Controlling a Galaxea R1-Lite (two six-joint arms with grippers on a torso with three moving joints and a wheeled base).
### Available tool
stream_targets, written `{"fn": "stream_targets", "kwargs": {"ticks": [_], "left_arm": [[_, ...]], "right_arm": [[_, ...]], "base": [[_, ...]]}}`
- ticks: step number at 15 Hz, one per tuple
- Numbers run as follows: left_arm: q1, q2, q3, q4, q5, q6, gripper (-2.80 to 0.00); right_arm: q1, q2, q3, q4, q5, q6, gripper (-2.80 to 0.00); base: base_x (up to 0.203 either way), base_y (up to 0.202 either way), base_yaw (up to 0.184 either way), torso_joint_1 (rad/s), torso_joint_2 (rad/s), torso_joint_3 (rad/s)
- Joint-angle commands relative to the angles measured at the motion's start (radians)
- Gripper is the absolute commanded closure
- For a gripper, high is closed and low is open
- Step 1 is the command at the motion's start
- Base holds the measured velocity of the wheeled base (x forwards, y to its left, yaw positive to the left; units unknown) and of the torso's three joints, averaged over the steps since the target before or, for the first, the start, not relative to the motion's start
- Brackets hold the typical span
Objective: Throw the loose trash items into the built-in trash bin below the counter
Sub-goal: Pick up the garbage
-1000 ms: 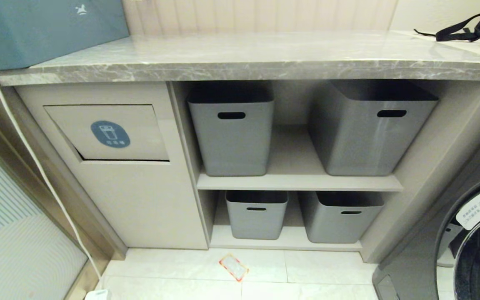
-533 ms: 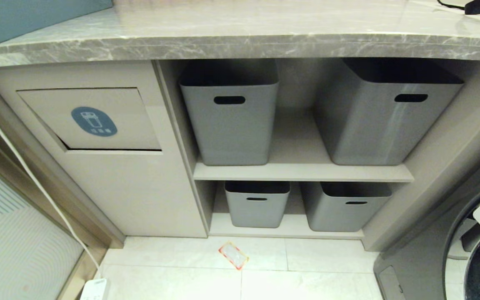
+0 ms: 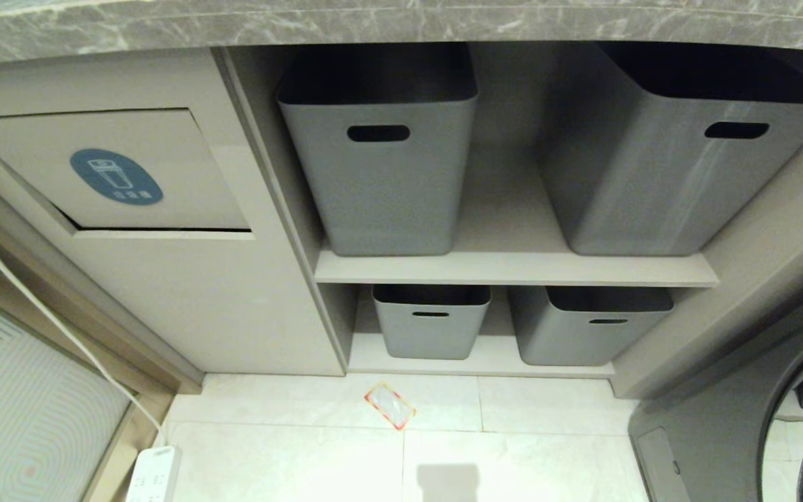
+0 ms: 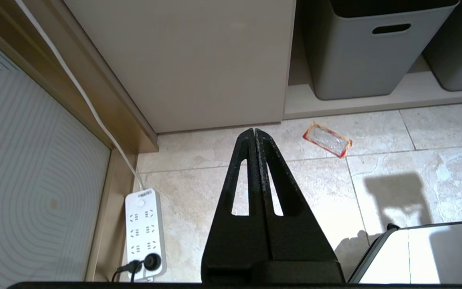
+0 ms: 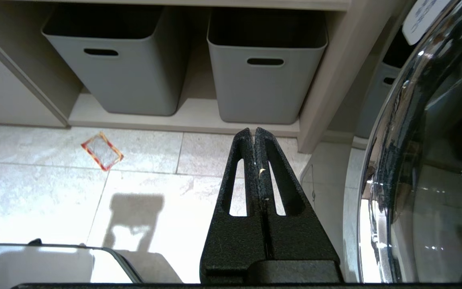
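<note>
One loose trash item, a clear wrapper with red-and-yellow edges, lies flat on the floor tiles in front of the lower shelf; the left wrist view and right wrist view both hold it. The built-in trash bin is the beige flap with a blue oval sticker, at the left under the counter. My left gripper hangs shut and empty above the floor, short of the wrapper. My right gripper is shut and empty too, near the washing machine. Neither arm appears in the head view.
Grey tubs with slot handles fill the two shelves. A white power strip with its cable lies at the floor's left by a wooden frame. A washing machine door stands at the right.
The head view has tilted down: most of the counter top, the teal box and the black strap have slid out of the picture, and more floor shows. The wrapper lies where it was.
</note>
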Motion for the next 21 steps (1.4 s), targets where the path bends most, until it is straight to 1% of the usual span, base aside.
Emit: {"fn": "stream_targets", "kwargs": {"ticks": [1, 21], "left_arm": [[0.000, 0.001, 0.000, 0.000, 0.000, 0.001, 0.00], [0.000, 0.001, 0.000, 0.001, 0.000, -0.001, 0.00]], "right_arm": [[0.000, -0.002, 0.000, 0.000, 0.000, -0.001, 0.00], [0.000, -0.001, 0.000, 0.000, 0.000, -0.001, 0.00]], "base": [[0.000, 0.000, 0.000, 0.006, 0.00, -0.197], [0.000, 0.000, 0.000, 0.002, 0.00, -0.198]]}}
